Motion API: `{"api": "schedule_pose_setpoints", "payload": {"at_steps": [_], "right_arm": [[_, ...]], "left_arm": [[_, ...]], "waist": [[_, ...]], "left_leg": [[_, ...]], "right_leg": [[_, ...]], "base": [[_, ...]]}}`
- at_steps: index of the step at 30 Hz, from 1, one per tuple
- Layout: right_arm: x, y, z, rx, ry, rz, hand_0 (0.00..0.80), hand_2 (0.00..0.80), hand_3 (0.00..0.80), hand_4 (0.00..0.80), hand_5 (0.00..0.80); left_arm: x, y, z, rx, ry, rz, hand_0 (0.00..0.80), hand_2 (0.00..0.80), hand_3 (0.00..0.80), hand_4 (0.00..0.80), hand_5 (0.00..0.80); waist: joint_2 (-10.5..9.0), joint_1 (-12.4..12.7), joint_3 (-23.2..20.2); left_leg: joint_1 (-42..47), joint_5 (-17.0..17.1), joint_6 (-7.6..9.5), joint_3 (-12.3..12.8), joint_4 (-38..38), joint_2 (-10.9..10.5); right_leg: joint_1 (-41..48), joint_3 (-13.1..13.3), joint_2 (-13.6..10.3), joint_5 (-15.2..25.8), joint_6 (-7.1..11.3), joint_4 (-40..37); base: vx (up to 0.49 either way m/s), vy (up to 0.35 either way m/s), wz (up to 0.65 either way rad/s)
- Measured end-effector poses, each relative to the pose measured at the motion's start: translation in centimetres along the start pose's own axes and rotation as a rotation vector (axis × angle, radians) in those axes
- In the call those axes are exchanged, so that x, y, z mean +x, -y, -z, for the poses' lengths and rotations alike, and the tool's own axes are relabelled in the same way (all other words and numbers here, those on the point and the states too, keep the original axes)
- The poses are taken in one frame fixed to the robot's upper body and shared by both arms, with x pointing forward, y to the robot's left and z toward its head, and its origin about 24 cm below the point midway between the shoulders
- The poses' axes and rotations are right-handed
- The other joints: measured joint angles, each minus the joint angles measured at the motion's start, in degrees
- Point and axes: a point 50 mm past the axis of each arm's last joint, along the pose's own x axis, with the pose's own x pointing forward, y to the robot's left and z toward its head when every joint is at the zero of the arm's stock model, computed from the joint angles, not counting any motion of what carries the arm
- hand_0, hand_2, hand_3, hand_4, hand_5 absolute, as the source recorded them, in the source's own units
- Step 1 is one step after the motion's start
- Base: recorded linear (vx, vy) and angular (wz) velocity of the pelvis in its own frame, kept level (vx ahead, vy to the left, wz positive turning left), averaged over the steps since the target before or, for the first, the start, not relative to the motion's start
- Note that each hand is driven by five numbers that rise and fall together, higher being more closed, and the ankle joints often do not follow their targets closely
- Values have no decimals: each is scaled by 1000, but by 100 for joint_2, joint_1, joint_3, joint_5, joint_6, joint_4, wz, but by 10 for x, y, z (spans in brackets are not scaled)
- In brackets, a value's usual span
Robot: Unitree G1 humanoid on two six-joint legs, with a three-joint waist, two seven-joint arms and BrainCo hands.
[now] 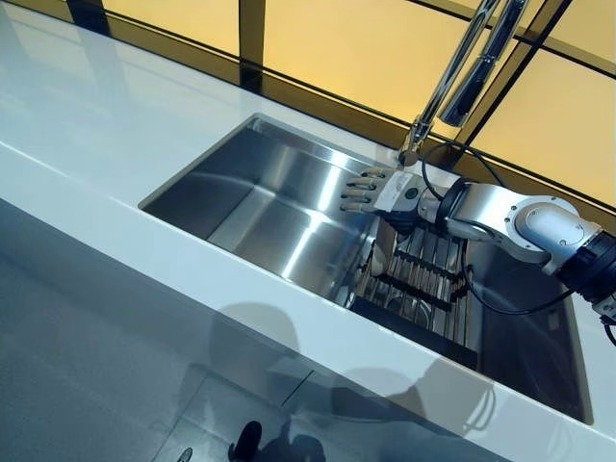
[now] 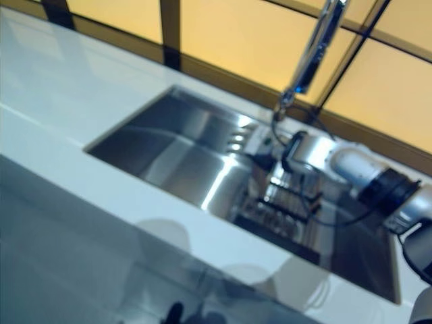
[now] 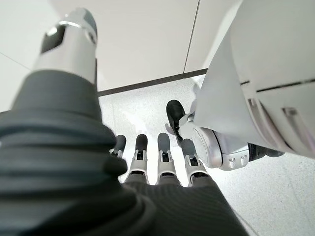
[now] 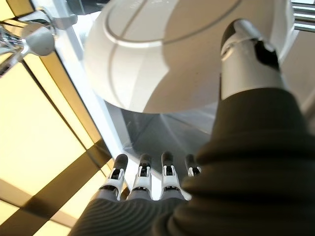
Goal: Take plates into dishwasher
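Note:
A white plate fills the far part of the right wrist view, close beside my right hand's thumb. My right hand reaches over the steel sink just above the left end of a dark dish rack. Its fingers are straight and hold nothing. A pale plate edge shows in the rack below the hand. My left hand hangs low toward the floor, with straight fingers and nothing in it.
A chrome faucet rises behind the sink, right above my right hand. A white counter runs around the sink. Yellow window panels with dark frames stand behind it. The sink's left half is bare steel.

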Motion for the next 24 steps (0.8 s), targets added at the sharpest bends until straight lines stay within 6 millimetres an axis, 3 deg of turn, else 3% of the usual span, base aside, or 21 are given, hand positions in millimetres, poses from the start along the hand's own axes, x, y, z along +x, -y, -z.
{"api": "schedule_pose_setpoints", "payload": {"at_steps": [16,18,24], "right_arm": [[2,-12,-4,-44,16,-117,0,0,0,0,0],[2,-13,-3,-59,12,-135,800,800,800,800,800],[0,-24,-4,-159,38,-257,800,800,800,800,800]], "left_arm": [[3,10,-18,8,46,43,0,0,0,0,0],[3,11,-19,9,48,48,0,0,0,0,0],[3,9,-24,-14,63,47,0,0,0,0,0]], "waist": [[-51,-16,264],[-57,-14,307],[-93,-42,351]], "left_leg": [[-98,38,-12,-9,2,20],[-136,53,-21,-9,2,30],[-171,54,-22,11,2,44]], "right_leg": [[-99,-5,6,4,-3,3],[-135,-4,18,15,-19,4],[-184,1,21,20,-23,4]], "base": [[-21,1,0],[-77,2,-1],[-47,9,-2]]}}
